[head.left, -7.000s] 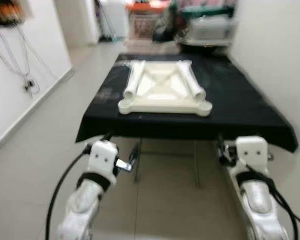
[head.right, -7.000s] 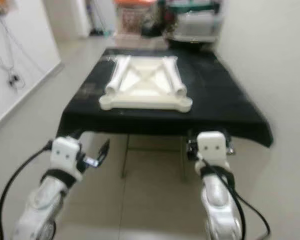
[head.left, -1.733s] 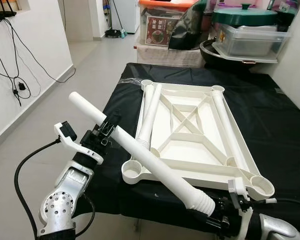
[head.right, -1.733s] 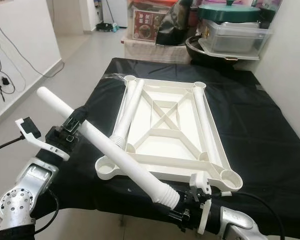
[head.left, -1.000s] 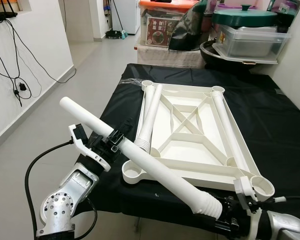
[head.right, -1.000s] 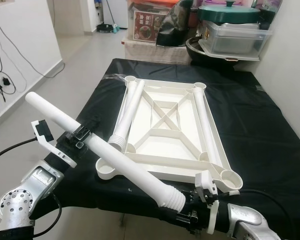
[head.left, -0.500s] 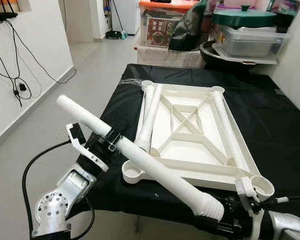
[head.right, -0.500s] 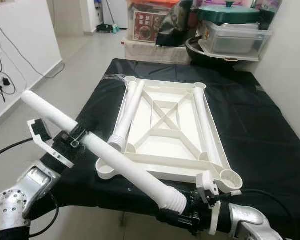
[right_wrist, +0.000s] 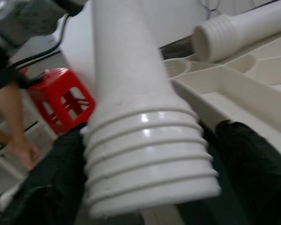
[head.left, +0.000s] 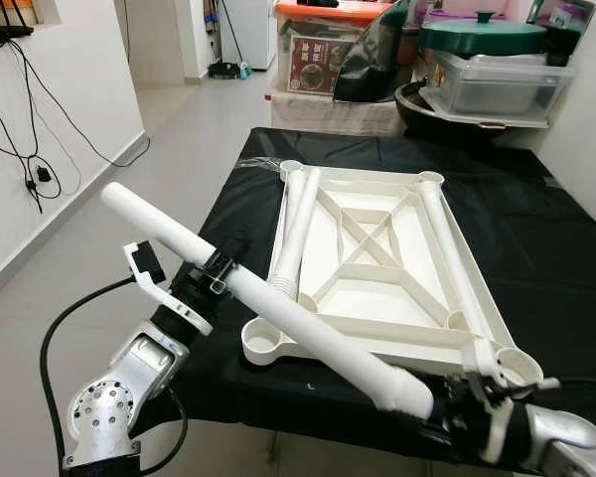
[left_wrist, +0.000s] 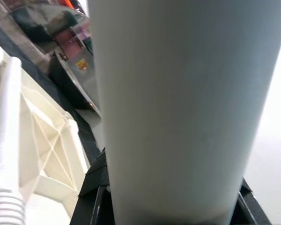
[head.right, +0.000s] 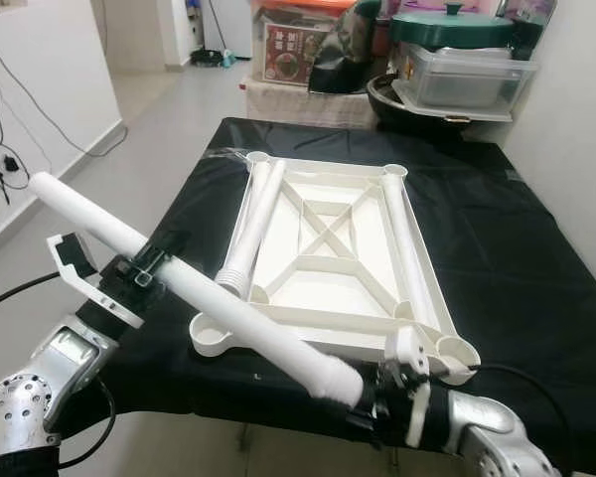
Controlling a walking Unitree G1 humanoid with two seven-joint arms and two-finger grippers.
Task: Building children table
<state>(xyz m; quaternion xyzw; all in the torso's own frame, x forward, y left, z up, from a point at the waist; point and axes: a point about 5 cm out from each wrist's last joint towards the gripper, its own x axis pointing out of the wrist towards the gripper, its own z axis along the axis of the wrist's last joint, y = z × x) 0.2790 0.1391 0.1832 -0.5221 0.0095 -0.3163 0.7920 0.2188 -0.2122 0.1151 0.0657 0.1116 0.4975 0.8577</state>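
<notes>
black-draped table point(head.left: 566, 268), white tabletop point(head.left: 377, 263) upside down, left gripper clamping table leg point(head.left: 278, 313), right gripper open around its end

We see a table draped in a black cloth point(head.left: 536, 248), standing on a pale tiled floor point(head.left: 109, 214). An upturned white plastic tabletop point(head.left: 377, 268) lies flat on the cloth, its ribbed underside and four corner sockets facing upward

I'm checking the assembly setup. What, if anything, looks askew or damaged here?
Nothing looks damaged. The white table leg is held slantwise over the tabletop's near corner, left pincer on its shaft, right pincer at its threaded end.
</notes>
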